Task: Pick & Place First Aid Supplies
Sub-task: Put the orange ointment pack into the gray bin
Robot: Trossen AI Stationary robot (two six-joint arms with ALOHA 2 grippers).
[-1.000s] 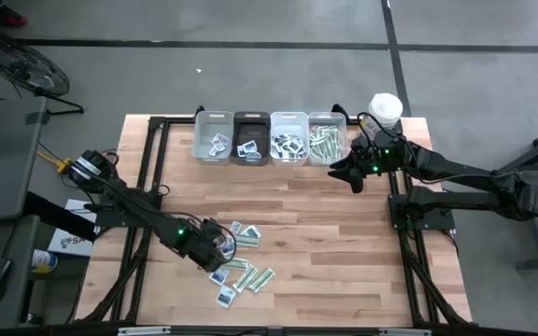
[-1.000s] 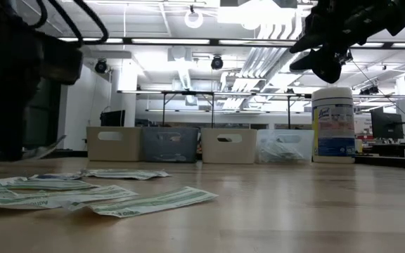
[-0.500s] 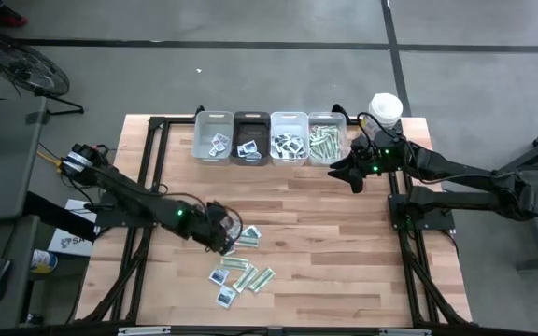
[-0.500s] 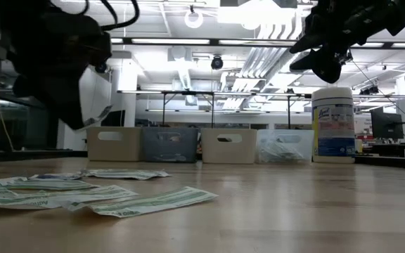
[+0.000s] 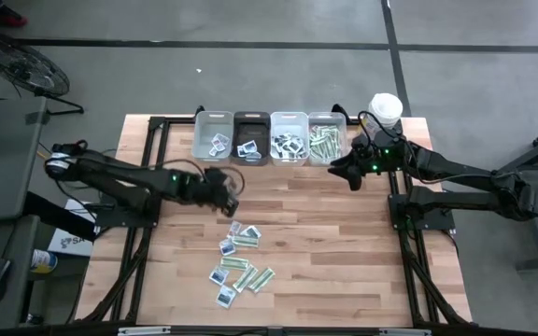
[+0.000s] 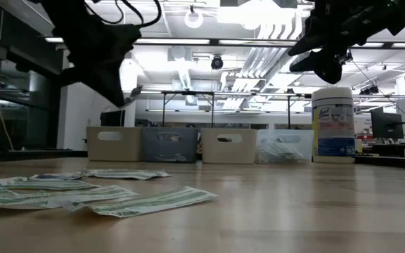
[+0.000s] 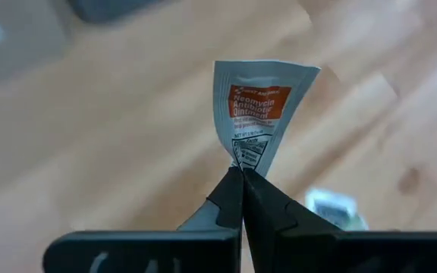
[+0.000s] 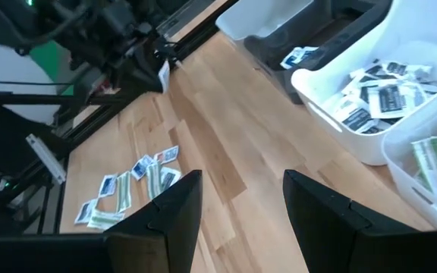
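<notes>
My left gripper [image 5: 228, 194] hangs above the table's middle left, between the pile and the bins, shut on one small white packet with an orange label [image 7: 260, 106]. The low view shows the packet [image 6: 133, 92] sticking out past the gripper, high over the table. The other first aid supplies, green-and-white strips and squarish white-and-blue packets [image 5: 241, 257], lie flat in a loose pile near the front. My right gripper [image 5: 346, 174] waits open by the rightmost bin, with nothing between its fingers [image 8: 237, 199]. My left gripper pinches the packet's narrow end [image 7: 243, 157] between its two fingertips, where the paper is crumpled together. The fingers slant down from the table's left side. The packet's labelled end sticks out beyond the tips, lifted clear of the table.
Four small bins [image 5: 215, 138] [image 5: 251, 140] [image 5: 289, 140] [image 5: 328, 140] stand in a row at the far edge, each holding packets. A tall white canister [image 5: 386, 107] stands at the far right. Bare wood lies between the pile and the bins.
My left gripper has risen from the pile and swung toward the far edge and the bins, staying shut and carrying the orange-labelled packet up clear of the table. The rest of the pile has stayed where it was.
</notes>
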